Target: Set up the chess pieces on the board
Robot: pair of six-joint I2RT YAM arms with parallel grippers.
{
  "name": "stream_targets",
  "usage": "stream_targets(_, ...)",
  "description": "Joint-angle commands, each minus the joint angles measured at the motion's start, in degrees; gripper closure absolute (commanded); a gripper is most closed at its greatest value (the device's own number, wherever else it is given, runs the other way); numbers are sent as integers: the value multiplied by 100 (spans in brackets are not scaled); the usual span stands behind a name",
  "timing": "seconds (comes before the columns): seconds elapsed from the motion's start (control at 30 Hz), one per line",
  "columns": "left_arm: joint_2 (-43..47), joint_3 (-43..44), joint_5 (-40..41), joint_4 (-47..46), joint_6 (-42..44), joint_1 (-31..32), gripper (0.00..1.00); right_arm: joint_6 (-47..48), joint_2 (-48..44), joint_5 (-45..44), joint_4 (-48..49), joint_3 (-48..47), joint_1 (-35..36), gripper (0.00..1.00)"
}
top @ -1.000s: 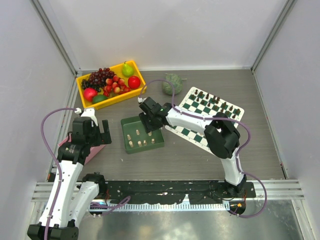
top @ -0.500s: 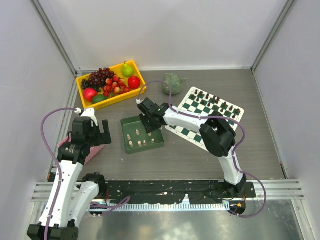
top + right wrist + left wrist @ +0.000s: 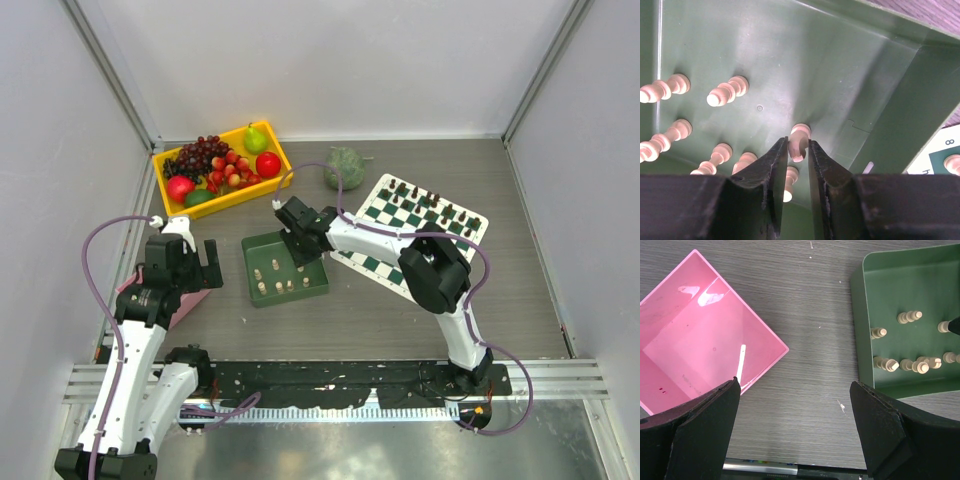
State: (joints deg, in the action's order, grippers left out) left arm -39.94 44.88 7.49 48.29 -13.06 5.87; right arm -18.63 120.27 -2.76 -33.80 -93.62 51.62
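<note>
Because the small cream wooden pawn [image 3: 800,141] sits low in the centre of the right wrist view, with its long axis running up and down the frame along the slot between the fingers, the right gripper [image 3: 798,150] takes it across its narrow width. Its jaws stand almost together and, as far as this view shows, press both flanks. The pawn rests on the floor of the dark green plastic tray [image 3: 790,50], with other cream pieces [image 3: 727,91] lying to its left. The flat green-and-white checkered board [image 3: 400,213] lies just right of the tray in the top view, so the carry likely goes rightward. The left gripper [image 3: 795,386], jaws wide and empty, hangs over the grey wood-grain bench [image 3: 815,315] between a pink square tray [image 3: 690,340] and the green one, farther from the board.
</note>
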Motion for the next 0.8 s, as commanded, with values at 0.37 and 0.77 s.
stream_targets(0.37,22,179,51,-74,32,-24,1,62,-152,-101,-30,-218,15,85)
stream_targets(0.77,22,179,51,-83,32,-24,1,-132,-995,-365,717,476,24,91)
